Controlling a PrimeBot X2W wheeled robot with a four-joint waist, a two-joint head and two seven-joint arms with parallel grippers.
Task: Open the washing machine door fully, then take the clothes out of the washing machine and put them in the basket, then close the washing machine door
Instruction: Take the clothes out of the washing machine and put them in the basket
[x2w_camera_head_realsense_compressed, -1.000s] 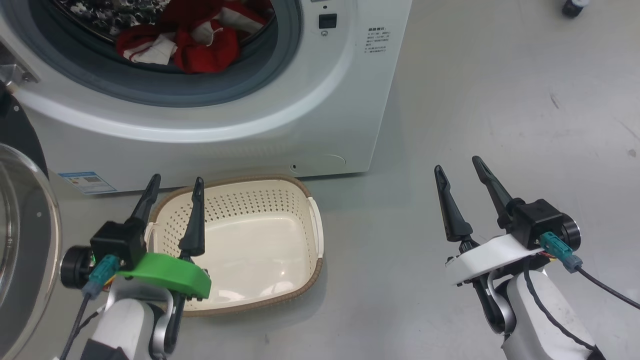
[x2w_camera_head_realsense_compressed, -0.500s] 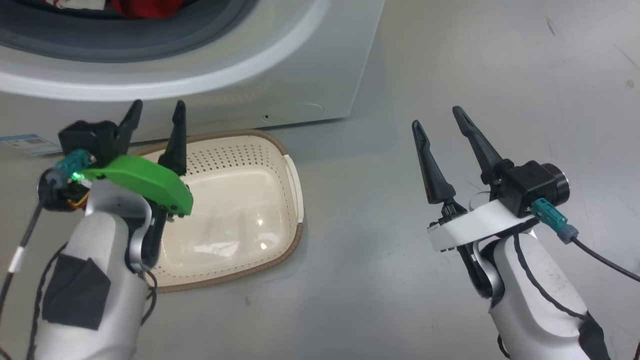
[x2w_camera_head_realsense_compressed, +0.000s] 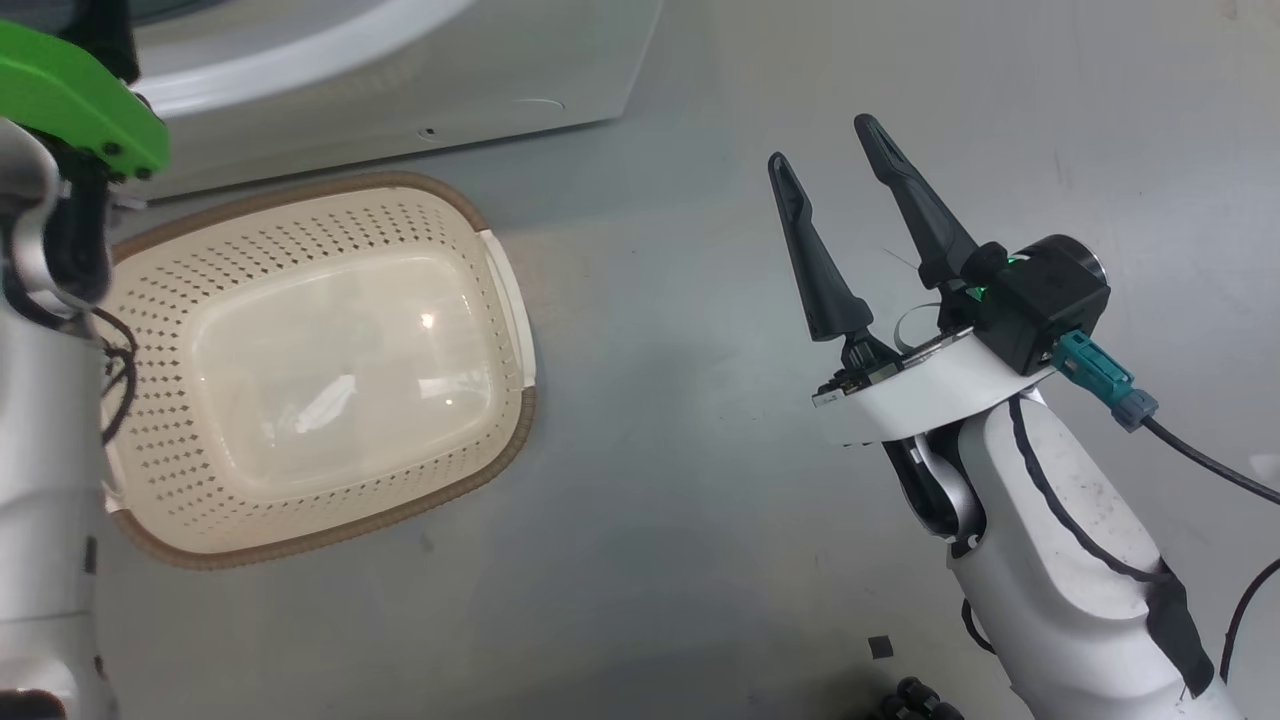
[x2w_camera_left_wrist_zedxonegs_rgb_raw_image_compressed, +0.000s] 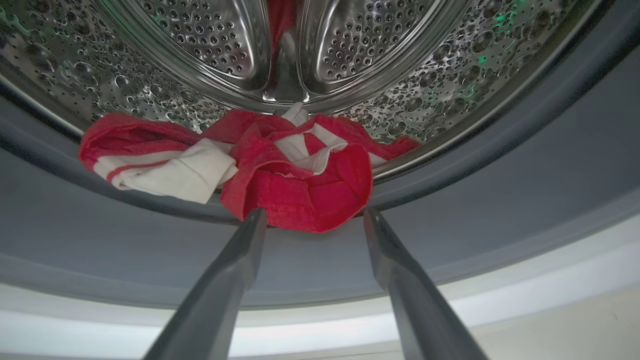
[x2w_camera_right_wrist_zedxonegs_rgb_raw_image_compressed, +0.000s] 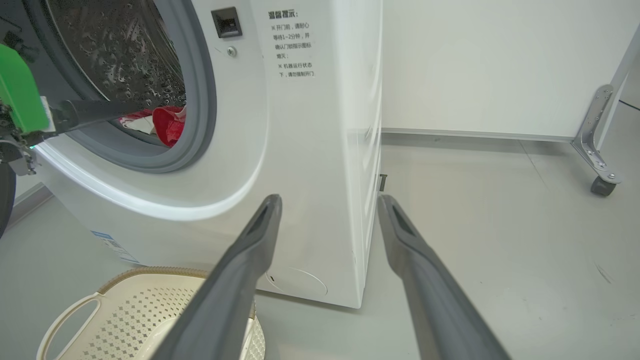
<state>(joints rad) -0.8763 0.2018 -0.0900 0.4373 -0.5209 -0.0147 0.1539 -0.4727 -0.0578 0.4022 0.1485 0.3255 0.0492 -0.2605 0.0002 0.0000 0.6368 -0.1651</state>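
The washing machine (x2w_camera_right_wrist_zedxonegs_rgb_raw_image_compressed: 310, 150) stands with its grey-ringed drum mouth (x2w_camera_right_wrist_zedxonegs_rgb_raw_image_compressed: 200, 100) uncovered; the washing machine door is out of view. The clothes (x2w_camera_left_wrist_zedxonegs_rgb_raw_image_compressed: 295, 185), red with white stripes, lie at the drum's front lip and hang slightly over the rubber ring. My left gripper (x2w_camera_left_wrist_zedxonegs_rgb_raw_image_compressed: 314, 216) is open, its tips just short of the red fabric's lower edge, one on each side of it. From the right wrist view one left finger (x2w_camera_right_wrist_zedxonegs_rgb_raw_image_compressed: 95, 109) reaches into the mouth beside the clothes (x2w_camera_right_wrist_zedxonegs_rgb_raw_image_compressed: 169, 125). The basket (x2w_camera_head_realsense_compressed: 500, 300) sits empty on the floor before the machine. My right gripper (x2w_camera_head_realsense_compressed: 825, 140) hovers open over the floor, holding nothing.
The grey floor (x2w_camera_head_realsense_compressed: 680, 500) spreads right of the basket. A white wall panel (x2w_camera_right_wrist_zedxonegs_rgb_raw_image_compressed: 500, 65) rises behind, and a metal leg with a caster (x2w_camera_right_wrist_zedxonegs_rgb_raw_image_compressed: 600, 185) stands at the far right. Small dark bits (x2w_camera_head_realsense_compressed: 905, 695) lie by my right arm's base.
The head camera has tipped down and turned, so the machine slid up and partly out of its frame. My left arm has moved from above the basket to the drum mouth. Both grippers stay open.
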